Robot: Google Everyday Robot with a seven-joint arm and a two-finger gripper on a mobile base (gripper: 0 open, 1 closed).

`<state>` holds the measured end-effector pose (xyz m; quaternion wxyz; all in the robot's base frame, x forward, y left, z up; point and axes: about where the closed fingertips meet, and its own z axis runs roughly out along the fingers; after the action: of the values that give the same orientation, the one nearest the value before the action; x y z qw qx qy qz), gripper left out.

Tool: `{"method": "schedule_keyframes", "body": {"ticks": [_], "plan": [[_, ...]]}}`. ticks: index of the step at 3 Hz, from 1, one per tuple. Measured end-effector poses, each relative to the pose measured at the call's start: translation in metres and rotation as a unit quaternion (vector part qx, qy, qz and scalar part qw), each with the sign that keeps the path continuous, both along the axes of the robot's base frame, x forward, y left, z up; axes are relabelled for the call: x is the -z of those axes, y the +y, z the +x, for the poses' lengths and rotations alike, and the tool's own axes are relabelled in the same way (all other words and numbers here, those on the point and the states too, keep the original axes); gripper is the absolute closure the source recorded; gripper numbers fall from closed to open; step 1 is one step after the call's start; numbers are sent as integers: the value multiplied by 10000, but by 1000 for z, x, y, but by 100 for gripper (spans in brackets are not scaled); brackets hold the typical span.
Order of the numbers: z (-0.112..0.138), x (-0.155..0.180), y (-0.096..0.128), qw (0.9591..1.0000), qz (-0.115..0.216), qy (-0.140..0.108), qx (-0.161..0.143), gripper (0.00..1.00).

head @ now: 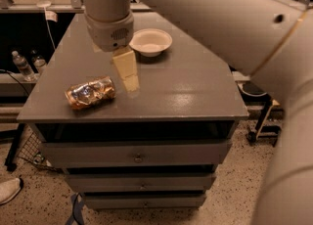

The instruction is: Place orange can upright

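Although the orange can (90,92) showed a shiny orange-gold skin with silvery patches, any print on its crumpled side could not be read. The white bowl (165,37) stood upright toward the far side of the table (190,89), right of the centre, and its inside showed only bare white. Two water bottles (22,65) stood on a lower ledge off the table's left edge, each with a pale cap, and whatever they held could not be made out. The can lay on its side near the table's near-left corner, dented, with its long axis running roughly left to right and its right end tipped slightly toward the far side; which end carried the pull-tab top could not be told. The end effector (130,83) hung from a thick white wrist (108,18) over the middle of the table, its pale tip pointing down and well above the tabletop, just right of the can and apart from it, with the bowl beyond it on the far right. Whether the end effector was spread or closed could not be told, and the can was not in its hold. The broad white arm (230,23) crossed the upper right of the scene. Below the tabletop sat a stack of grey drawers (137,154), and a light shoe (10,190) rested on the speckled floor at the near left.
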<state>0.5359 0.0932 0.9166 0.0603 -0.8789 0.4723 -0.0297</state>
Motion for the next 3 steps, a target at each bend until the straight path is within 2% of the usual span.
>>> {"method": "schedule_keyframes", "body": {"ticks": [1, 2, 3], "plan": [[10, 19, 42, 9994, -311, 15, -175, 0], [18, 33, 74, 9987, -462, 20, -208, 0], [16, 46, 96, 9986, -516, 110, -93, 0]]}}
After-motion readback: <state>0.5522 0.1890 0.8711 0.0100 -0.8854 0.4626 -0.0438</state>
